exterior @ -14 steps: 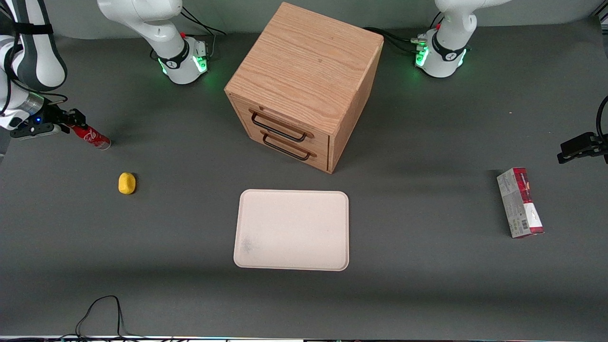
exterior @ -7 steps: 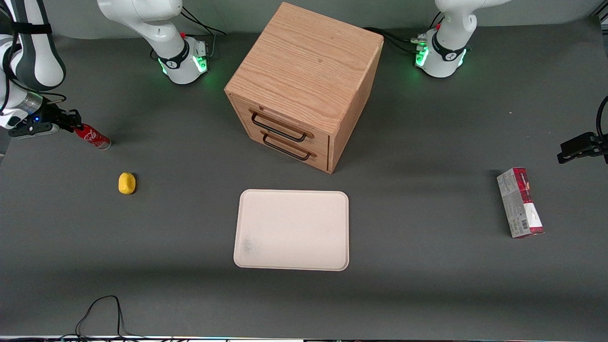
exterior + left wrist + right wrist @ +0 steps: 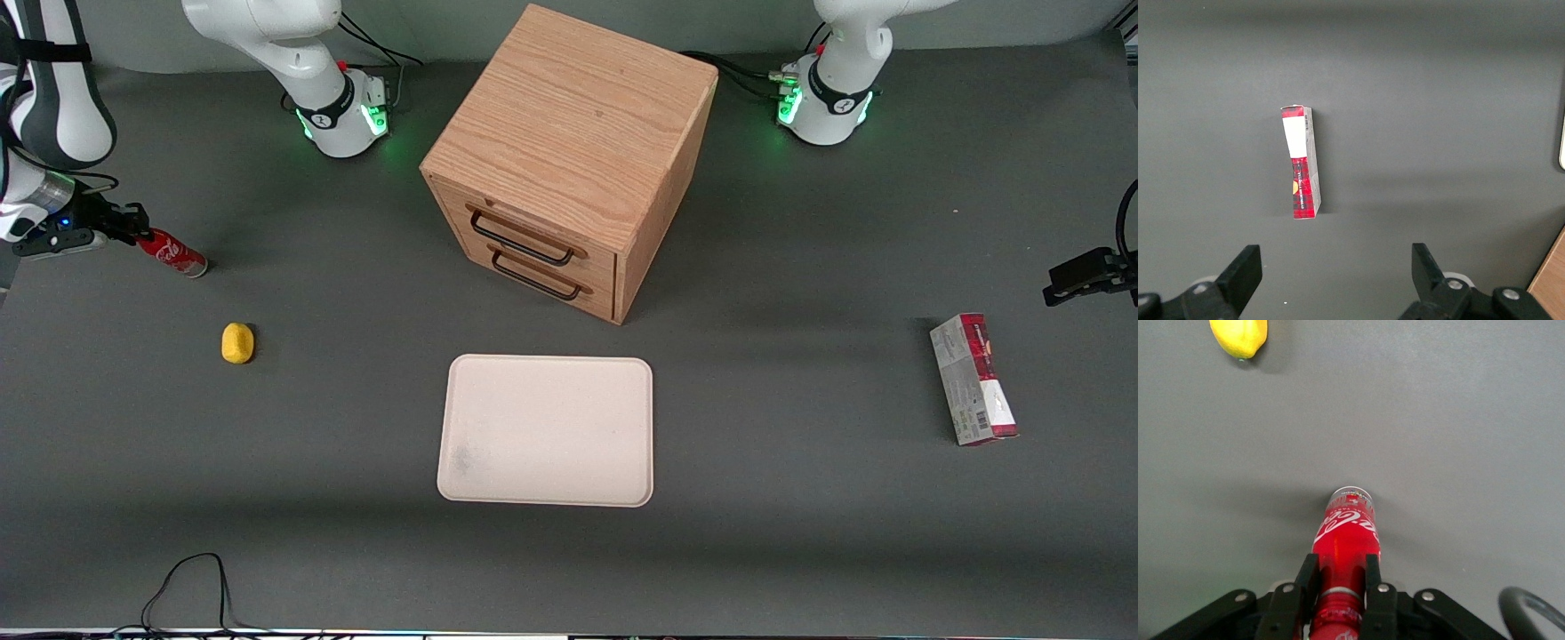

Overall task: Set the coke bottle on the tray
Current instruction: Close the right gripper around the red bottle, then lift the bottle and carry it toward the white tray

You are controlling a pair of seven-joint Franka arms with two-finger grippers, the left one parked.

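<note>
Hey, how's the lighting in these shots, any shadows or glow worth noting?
Front view: green glow at the arm bases, a soft shadow beside the wooden cabinet. Right wrist view: even light, a faint shadow around the coke bottle clamped in the pincer.

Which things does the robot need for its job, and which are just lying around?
Needed:
- small red coke bottle, standing on the table
- large cream rectangular tray
- gripper, closed around the bottle's neck

Just lying around:
- yellow lump
- wooden two-drawer cabinet
- red-and-grey carton
</note>
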